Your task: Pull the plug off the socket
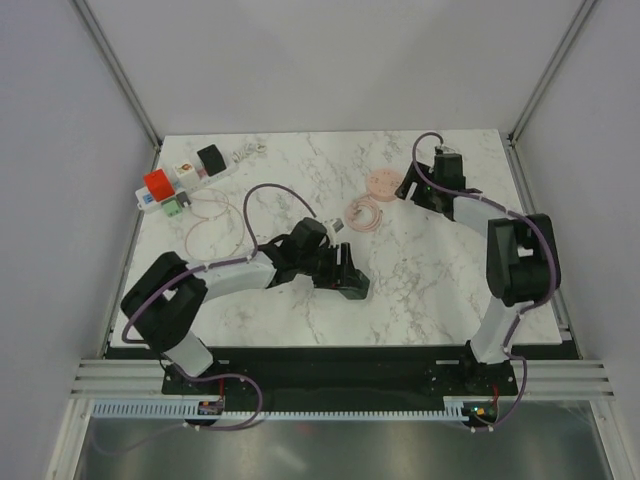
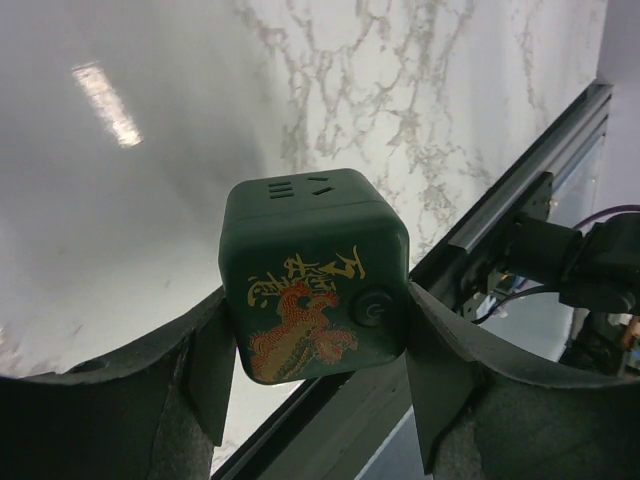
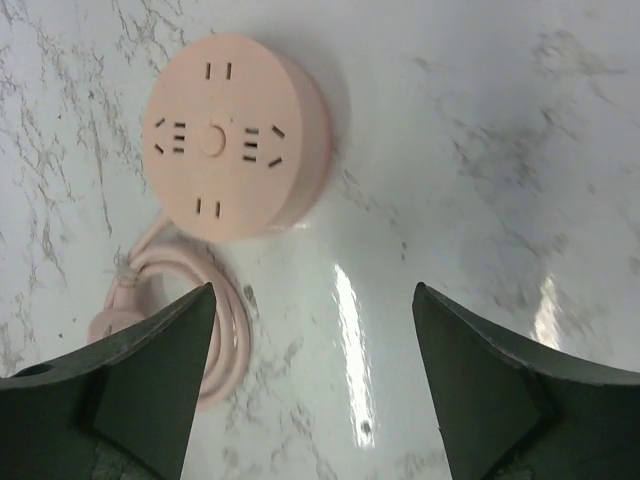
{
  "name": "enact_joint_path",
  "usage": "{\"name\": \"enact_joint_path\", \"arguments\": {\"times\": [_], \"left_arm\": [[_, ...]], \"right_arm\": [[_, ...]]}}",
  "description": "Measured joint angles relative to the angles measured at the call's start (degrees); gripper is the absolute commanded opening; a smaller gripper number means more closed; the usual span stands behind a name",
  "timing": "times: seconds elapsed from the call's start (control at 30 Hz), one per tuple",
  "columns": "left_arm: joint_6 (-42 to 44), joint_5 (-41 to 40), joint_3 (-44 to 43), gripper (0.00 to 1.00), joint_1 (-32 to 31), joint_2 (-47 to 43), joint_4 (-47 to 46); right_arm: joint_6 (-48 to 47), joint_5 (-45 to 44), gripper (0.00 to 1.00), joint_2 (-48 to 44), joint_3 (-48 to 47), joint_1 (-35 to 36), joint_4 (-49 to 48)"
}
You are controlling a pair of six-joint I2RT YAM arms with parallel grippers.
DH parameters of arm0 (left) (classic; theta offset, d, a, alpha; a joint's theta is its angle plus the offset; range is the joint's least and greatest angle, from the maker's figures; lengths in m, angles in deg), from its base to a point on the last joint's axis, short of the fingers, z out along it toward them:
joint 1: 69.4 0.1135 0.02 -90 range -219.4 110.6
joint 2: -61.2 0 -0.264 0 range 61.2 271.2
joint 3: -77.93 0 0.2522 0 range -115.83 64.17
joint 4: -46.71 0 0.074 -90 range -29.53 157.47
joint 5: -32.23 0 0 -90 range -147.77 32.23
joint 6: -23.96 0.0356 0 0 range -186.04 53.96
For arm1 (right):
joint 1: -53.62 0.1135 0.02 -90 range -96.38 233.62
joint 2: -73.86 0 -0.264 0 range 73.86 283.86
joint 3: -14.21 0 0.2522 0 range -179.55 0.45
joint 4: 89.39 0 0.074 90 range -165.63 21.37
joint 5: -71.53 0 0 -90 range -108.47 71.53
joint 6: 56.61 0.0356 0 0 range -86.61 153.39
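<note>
**You:** Where's the plug?

**Spotter:** Your left gripper (image 2: 318, 340) is clamped on it. The plug (image 2: 310, 260) is a glossy dark green cube with rounded corners and a gold-and-orange dragon print. It is well apart from the socket (image 1: 228, 163), to its right and nearer you.

**You:** And the socket?

**Spotter:** It's a long white strip with other cubes (image 1: 157, 183) sitting on it.

**You:** My right gripper (image 3: 312, 350)?

**Spotter:** Its jaws are spread wide with nothing between them, near a smooth round pink disc (image 3: 235, 135) far right of the socket. The counter (image 1: 430, 290) is polished white marble with grey veins, and the walls (image 1: 330, 60) are plain and pale.
</note>
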Motion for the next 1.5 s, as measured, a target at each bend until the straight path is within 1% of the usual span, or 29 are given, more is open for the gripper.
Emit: {"name": "enact_joint_path", "arguments": {"times": [0.03, 0.1, 0.13, 0.3, 0.37, 0.4, 0.5, 0.53, 0.57, 0.6, 0.67, 0.7, 0.73, 0.8, 0.9, 0.93, 0.97, 1.0, 1.07, 1.1, 1.23, 1.37, 1.5], "left_arm": [[-0.5, 1.0, -0.9, 0.02, -0.4, 1.7, -1.0], [-1.6, 2.8, -3.9, 0.02, -1.7, 6.1, -3.6], [-2.3, 3.8, -5.8, 0.02, -2.6, 8.4, -4.7], [-6.0, 7.6, -14.4, 0.02, -6.9, 18.2, -11.3], [-7.7, 9.0, -17.9, 0.02, -8.4, 21.5, -13.0], [-8.5, 9.6, -19.8, 0.04, -9.0, 22.9, -13.4], [-10.8, 10.3, -25.3, 0.14, -11.0, 27.2, -14.8], [-11.6, 10.4, -27.1, 0.2, -11.6, 28.7, -15.3], [-12.2, 10.5, -28.5, 0.24, -12.1, 29.9, -15.6], [-12.8, 10.7, -29.8, 0.28, -12.5, 30.9, -15.7], [-13.7, 10.7, -32.0, 0.49, -13.0, 33.0, -15.7], [-13.9, 10.6, -32.6, 0.5, -13.2, 33.7, -15.6], [-14.1, 10.6, -33.1, 0.58, -13.3, 34.5, -15.4], [-14.2, 10.0, -33.7, 0.65, -13.3, 35.5, -14.1], [-14.1, 8.8, -34.4, 0.71, -13.3, 36.0, -11.3], [-14.1, 8.2, -34.7, 0.76, -13.2, 36.0, -10.4], [-13.9, 7.8, -35.0, 0.78, -13.2, 36.0, -9.5], [-13.9, 7.4, -35.4, 0.86, -13.2, 36.0, -8.7], [-13.6, 6.7, -36.1, 0.93, -13.2, 36.0, -7.9], [-13.5, 6.5, -36.3, 0.98, -13.2, 36.0, -7.7], [-12.7, 5.8, -36.7, 1.0, -13.2, 35.9, -6.2], [-10.5, 3.2, -36.0, 1.0, -13.2, 34.6, -3.0], [-7.1, -0.9, -32.4, 1.0, -12.5, 28.4, 1.6]], "right_arm": [[-0.5, -1.2, 0.91, -3.3, 1.8, -0.1, 1.9], [-1.6, -3.7, 0.92, -10.2, 4.7, -0.2, 5.4], [-2.1, -4.9, 0.98, -13.5, 6.1, -0.2, 6.5], [-3.7, -8.4, 0.98, -29.6, 15.7, -0.6, 9.1], [-3.9, -8.8, 0.98, -34.4, 19.3, -1.1, 10.3], [-4.0, -8.8, 0.98, -36.2, 20.6, -1.4, 11.0], [-4.2, -8.7, 0.98, -40.5, 24.2, -2.0, 12.6], [-4.2, -8.5, 0.98, -41.9, 25.4, -2.5, 13.3], [-4.2, -8.3, 0.98, -43.5, 26.3, -2.8, 14.1], [-4.2, -8.2, 0.98, -44.6, 26.9, -3.1, 14.5], [-4.2, -8.1, 0.98, -47.0, 27.9, -3.5, 15.1], [-4.2, -8.1, 0.98, -48.0, 28.1, -3.7, 15.5], [-4.3, -8.0, 0.98, -48.6, 28.1, -3.9, 15.9], [-4.4, -7.5, 0.98, -49.7, 28.1, -4.2, 16.7], [-4.7, -6.7, 0.98, -50.8, 28.2, -4.5, 17.6], [-4.7, -6.4, 0.98, -51.0, 28.2, -4.5, 17.9], [-4.7, -6.0, 0.98, -51.3, 28.2, -4.6, 18.0], [-4.7, -5.7, 0.98, -51.5, 28.2, -4.6, 18.1], [-4.8, -5.5, 0.98, -51.8, 28.2, -4.7, 18.5], [-4.8, -5.3, 0.98, -52.0, 28.2, -4.7, 18.7], [-4.8, -4.4, 0.98, -52.9, 28.2, -4.7, 19.5], [-4.8, -3.8, 0.98, -53.7, 28.2, -4.7, 20.1], [-4.7, -3.0, 0.98, -54.4, 28.2, -4.7, 20.4]]}}
